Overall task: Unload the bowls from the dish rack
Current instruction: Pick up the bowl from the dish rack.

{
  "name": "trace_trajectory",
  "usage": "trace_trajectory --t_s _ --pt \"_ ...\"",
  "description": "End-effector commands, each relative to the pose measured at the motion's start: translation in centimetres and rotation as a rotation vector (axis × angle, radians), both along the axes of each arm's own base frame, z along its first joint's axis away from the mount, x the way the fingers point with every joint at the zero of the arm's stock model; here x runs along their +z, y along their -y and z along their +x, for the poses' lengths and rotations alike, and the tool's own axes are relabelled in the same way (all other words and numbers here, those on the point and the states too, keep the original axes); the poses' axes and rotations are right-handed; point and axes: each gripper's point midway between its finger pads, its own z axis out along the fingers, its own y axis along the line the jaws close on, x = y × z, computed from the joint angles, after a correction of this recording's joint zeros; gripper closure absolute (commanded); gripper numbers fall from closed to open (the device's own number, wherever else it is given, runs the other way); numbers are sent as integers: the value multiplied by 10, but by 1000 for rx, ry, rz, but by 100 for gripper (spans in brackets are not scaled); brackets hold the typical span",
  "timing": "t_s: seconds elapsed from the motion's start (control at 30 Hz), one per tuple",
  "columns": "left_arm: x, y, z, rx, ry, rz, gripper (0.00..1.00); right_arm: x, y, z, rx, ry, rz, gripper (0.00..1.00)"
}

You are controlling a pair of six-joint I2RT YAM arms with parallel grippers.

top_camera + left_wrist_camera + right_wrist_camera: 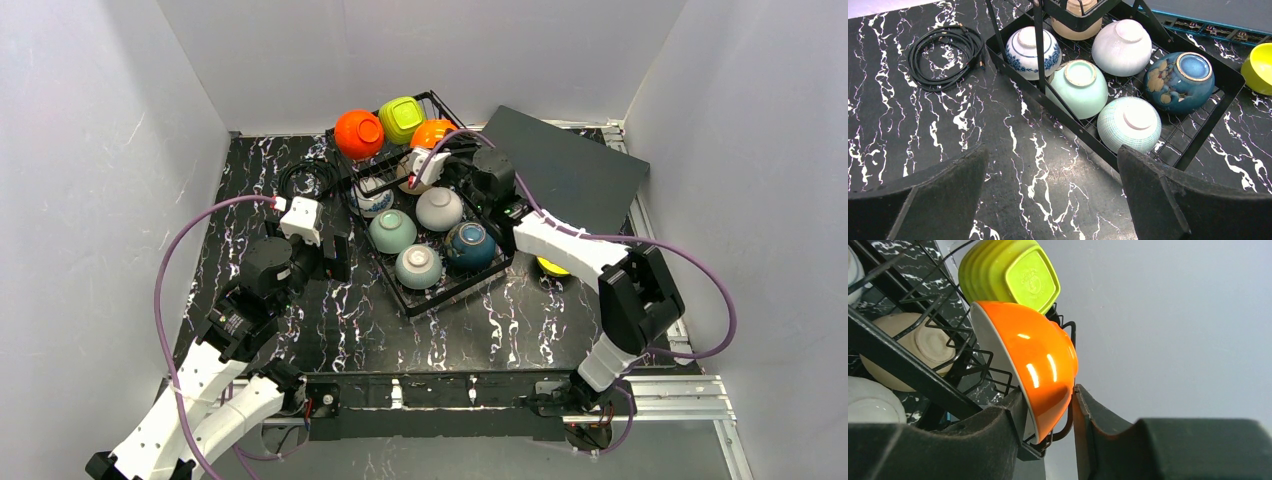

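Hovering spread wide over the worktop (1013, 195) beside the rack (1018, 75), the left claw (1051, 150) threatens nothing. Farther back, the right claw (1048, 400) straddles the orange bowl's (1033, 355) rim on the raised tier; I cannot tell whether it grips. A thin pinch could slip, or the bowl could snag the rack and jostle the lime bowl (1008, 272).

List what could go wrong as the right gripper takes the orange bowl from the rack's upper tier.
1. The right gripper straddles only the rim of the glossy orange bowl; it could slip.
2. A dish rack wire sits at the jaws and might snag.
3. The lime green bowl beside it could shift.
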Motion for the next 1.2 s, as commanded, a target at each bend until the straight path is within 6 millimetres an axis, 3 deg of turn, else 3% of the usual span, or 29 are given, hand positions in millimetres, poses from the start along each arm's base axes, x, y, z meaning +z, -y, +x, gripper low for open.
trace_trajectory --t_s 0.0,0.27,0.57,0.63,0.73,0.97,1.17 --pt "0 -4 1 17 13 5 2 29 3 6 -77 139 -1 56" --pt "1 -4 1 19 16 4 2 25 2 11 -143 194 -83 60" --pt "0 -5 1 20 17 7 2 26 0 13 -159 218 -119 72" --pt "0 -5 1 21 17 7 2 27 -1 13 -159 221 -119 78" --pt "1 -5 1 22 19 6 2 28 -2 11 -154 236 -106 99" --pt "1 -7 0 27 22 8 2 28 -5 12 -150 263 -100 99" --pt "1 -7 1 29 22 9 2 43 -9 10 -141 310 -68 99"
